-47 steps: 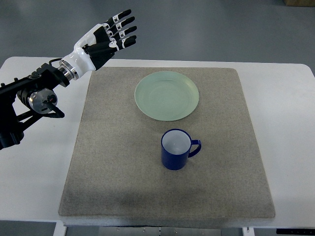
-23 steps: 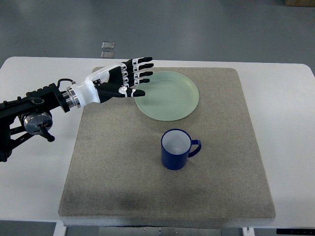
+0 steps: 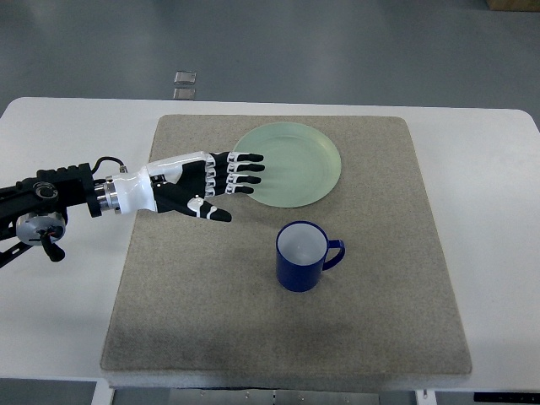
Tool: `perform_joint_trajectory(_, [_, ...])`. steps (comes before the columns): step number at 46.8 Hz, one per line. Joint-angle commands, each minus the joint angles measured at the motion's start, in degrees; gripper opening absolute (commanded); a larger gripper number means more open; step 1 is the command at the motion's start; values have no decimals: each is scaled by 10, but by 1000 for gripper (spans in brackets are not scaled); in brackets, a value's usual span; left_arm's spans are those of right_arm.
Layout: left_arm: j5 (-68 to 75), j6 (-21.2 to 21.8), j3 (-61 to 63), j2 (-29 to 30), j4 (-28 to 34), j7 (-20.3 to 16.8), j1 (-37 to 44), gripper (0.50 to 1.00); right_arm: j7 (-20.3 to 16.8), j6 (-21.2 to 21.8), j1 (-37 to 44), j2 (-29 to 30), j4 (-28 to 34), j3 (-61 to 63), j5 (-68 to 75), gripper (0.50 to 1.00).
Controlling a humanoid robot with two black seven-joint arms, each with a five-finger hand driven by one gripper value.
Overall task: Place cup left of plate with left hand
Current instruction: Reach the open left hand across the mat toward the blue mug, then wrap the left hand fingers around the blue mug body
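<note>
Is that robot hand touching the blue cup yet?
Apart. The top view shows bare grey mat between the left hand, fingers spread over the plate's left edge, and the blue cup nearer the camera.

A white worktop (image 3: 498,219) fills most of the frame, its rounded far corners showing at upper left and upper right. A large grey, felt-like mat (image 3: 253,321) lies square across its middle, leaving bare white margins at left and right. Beyond the far edge runs a grey floor (image 3: 354,51), with two small pale squares (image 3: 184,85) on it at upper left. A brown corner (image 3: 515,4) shows at the top right.
</note>
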Motion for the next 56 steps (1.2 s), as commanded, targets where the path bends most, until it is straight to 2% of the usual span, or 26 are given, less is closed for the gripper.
perform_joint_trajectory(1, [23, 0, -1, -2, 2, 0, 5, 996, 0, 0, 0, 0, 0, 0, 0, 932])
perform_joint_trajectory(15, [69, 1, -2, -25, 2, -2, 7, 996, 0, 0, 0, 0, 0, 0, -1, 932])
perform_joint_trajectory(23, [114, 25, -5, -57, 6, -2, 7, 996, 0, 0, 0, 0, 0, 0, -1, 932])
perform_joint_trajectory(56, [120, 43, -1, -112, 26, -1, 8, 996, 0, 0, -1, 0, 0, 0, -1, 932])
